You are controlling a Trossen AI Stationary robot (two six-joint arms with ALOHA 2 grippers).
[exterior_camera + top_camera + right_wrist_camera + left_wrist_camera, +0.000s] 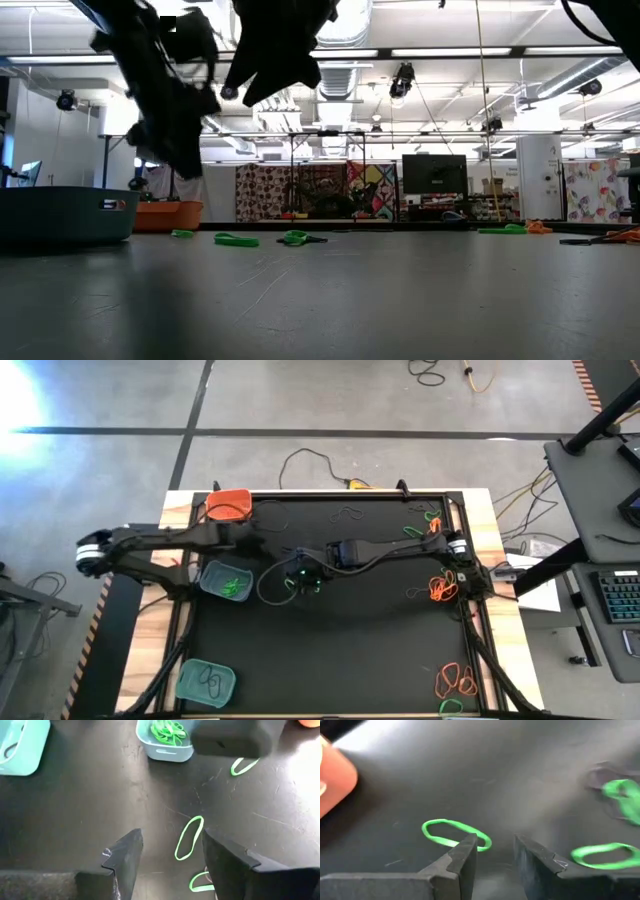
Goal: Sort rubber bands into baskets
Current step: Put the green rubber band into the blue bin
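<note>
Green rubber bands (300, 577) lie on the black mat near its middle. My right gripper (171, 840) hovers over them, open; one green band (189, 837) lies on the mat below its gap. My left gripper (495, 842) is open above the mat, between the orange basket (230, 506) and the teal basket (224, 580) of green bands. A green band (456, 834) lies just past its fingertips. A second teal basket (206, 682) stands at the near left corner.
Orange bands (443, 588) and more orange ones (455, 680) lie along the mat's right side. Green bands (430, 525) lie at the far right, black ones (348, 513) near the far edge. A cable loop (270, 582) lies beside the right gripper.
</note>
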